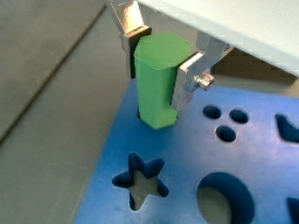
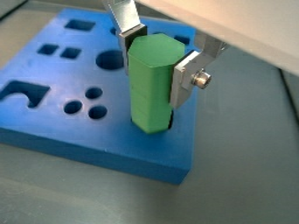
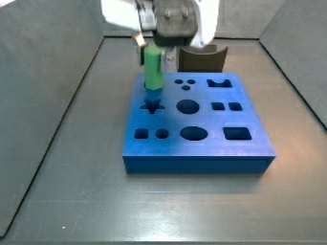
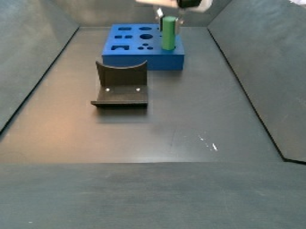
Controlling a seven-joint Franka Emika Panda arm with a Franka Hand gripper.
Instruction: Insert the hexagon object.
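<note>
1. The dark floor (image 4: 180, 179) lies bare and roomy around the rig, with the fixture (image 4: 121, 85) standing near the block.
2. The blue block (image 3: 198, 134) sits flat, its shaped holes facing up, a star hole (image 1: 142, 179) among them.
3. The gripper (image 2: 158, 54) hangs over the block's edge, its fingers (image 2: 184, 80) clamped on the hexagon object (image 2: 152, 83).
4. The peg's long axis stands upright; its lower end meets the block top, apparently at its hole, so the coming move is straight down.
</note>
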